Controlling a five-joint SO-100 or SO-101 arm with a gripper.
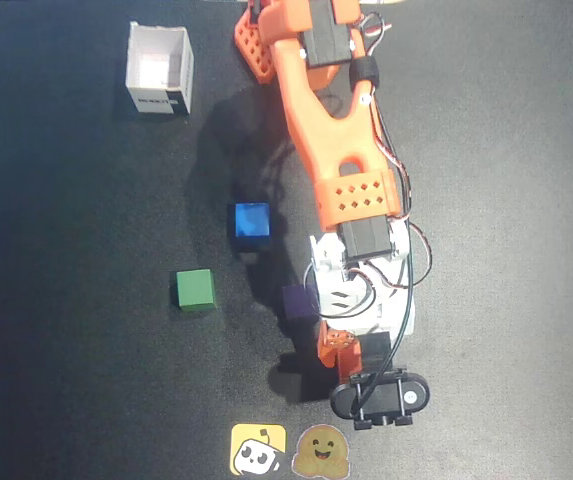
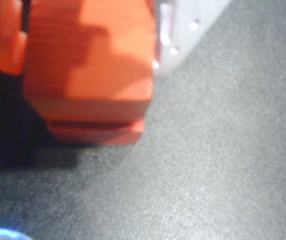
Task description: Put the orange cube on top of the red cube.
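orange cube [image 2: 90,65] sitting directly over the red cube [image 2: 100,132] in the wrist view, edges nearly flush, resting on the grey bench [image 2: 222,165]. tool [image 1: 338,345] hanging right over the stack overhead; pinching or spread, impossible to tell.

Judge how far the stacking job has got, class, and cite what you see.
Done: in the wrist view the orange cube sits squarely over the red cube, seemingly touching it. In hand: the hand appears to grip the orange cube from both sides. Left: opening and backing away.
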